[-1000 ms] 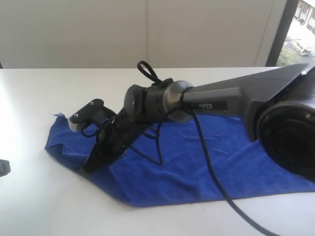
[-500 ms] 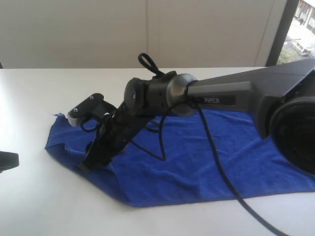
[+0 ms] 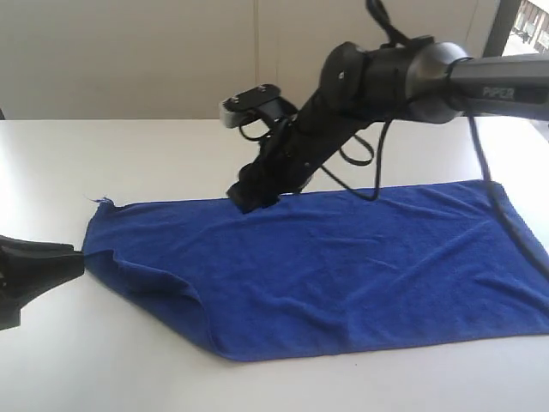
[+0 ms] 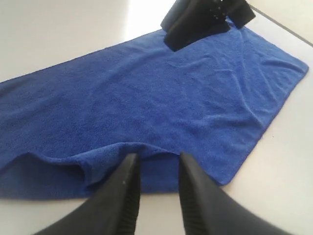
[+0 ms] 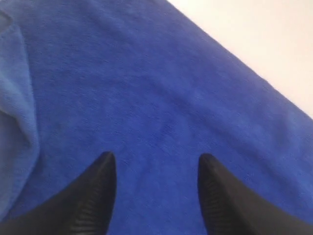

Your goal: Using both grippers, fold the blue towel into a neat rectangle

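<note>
The blue towel [image 3: 343,266] lies spread out on the white table, with a raised wrinkle along its front-left edge [image 4: 98,161]. My left gripper [image 3: 75,260] comes in from the left well above the table and is open. Its fingertips [image 4: 131,164] are in the air, short of the towel's wrinkled edge, with nothing clamped between them. My right gripper [image 3: 251,197] reaches in from the upper right and hangs over the towel's far edge. In the right wrist view it [image 5: 156,161] is open above the flat blue towel [image 5: 161,98], holding nothing.
The white table [image 3: 129,369] extends in front of and to the left of the towel. A pale wall runs behind it, with a window [image 3: 523,34] at the top right. The right arm's black cable [image 3: 506,223] hangs over the towel's right end.
The right arm has lifted off the towel's left part and swung back to the far edge. The left gripper has moved in from the left toward the towel's edge.
</note>
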`<state>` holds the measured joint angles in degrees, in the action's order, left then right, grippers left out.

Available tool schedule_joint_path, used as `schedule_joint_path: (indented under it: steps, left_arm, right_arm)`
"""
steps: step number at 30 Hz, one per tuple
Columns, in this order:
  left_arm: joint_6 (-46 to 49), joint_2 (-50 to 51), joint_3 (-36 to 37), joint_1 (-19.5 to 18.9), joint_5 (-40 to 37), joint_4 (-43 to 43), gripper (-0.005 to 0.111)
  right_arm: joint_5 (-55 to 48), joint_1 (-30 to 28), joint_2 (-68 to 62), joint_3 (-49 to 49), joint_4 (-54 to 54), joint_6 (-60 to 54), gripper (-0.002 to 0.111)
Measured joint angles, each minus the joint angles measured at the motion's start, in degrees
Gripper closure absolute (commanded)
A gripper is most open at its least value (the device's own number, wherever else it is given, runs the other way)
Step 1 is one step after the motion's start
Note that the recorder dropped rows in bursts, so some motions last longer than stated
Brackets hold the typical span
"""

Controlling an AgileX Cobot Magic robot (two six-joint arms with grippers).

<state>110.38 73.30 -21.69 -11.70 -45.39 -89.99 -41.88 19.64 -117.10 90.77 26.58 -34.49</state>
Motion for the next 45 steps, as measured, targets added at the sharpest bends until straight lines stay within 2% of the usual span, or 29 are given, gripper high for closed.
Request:
schedule_joint_path:
  steps: [3, 6, 9, 12, 15, 18, 21, 26, 34, 42, 44, 45]
  left_arm:
    - [-0.20, 2.72, 0.00, 0.75, 0.24, -4.56, 0.089]
    - [-7.61, 5.88, -0.25, 0.85, 3.47, -7.34, 0.107]
    - [-15.53, 11.95, -2.19, 0.85, 3.89, -3.75, 0.107]
    - [-19.94, 19.60, -5.98, 0.92, -0.33, 0.31, 0.099]
    - [-21.89, 27.17, -10.44, 0.99, -4.33, 1.17, 0.079]
    - [-20.59, 33.13, -14.01, 0.99, -8.53, 1.41, 0.065]
    - [-17.36, 36.64, -15.65, 0.99, -11.54, 0.38, 0.064]
    - [-11.83, 38.72, -16.59, 0.99, -11.52, -2.12, 0.064]
    - [-3.26, 39.24, -17.03, 0.99, -7.11, -3.49, 0.064]
    - [-1.25, 39.24, -17.03, 1.76, -8.28, -5.48, 0.064]
    - [1.43, 39.24, -17.03, 3.65, -7.59, -6.40, 0.060]
    - [1.75, 39.24, -17.03, 4.41, -7.12, -6.69, 0.054]
  right_arm:
    - [-2.95, -4.34, 0.00, 0.00, 1.31, 0.00, 0.061]
    - [-5.22, -7.65, 0.00, 0.00, 1.67, 0.00, 0.061]
    - [-5.95, -9.32, 0.00, 0.00, 1.67, 0.00, 0.061]
    - [-5.82, -10.03, 0.00, 0.00, 1.67, 0.00, 0.061]
    - [-5.81, -10.35, 0.00, 0.00, 1.67, 0.00, 0.061]
    - [-5.81, -10.35, 0.00, 0.00, 1.76, -0.11, 0.061]
    - [-5.81, -10.35, 0.00, 0.00, 1.76, -0.11, 0.061]
    - [-5.81, -10.43, 0.00, 0.00, 1.91, -0.11, 0.061]
    - [-5.81, -10.43, 0.00, 0.00, 1.91, -0.11, 0.061]
    - [-5.58, -10.43, -0.10, 0.00, 1.91, -0.11, 0.061]
    - [-5.58, -10.43, -0.91, 0.00, 1.91, -0.11, 0.061]
    - [-5.58, -10.43, -1.32, 0.00, 1.91, -0.11, 0.061]
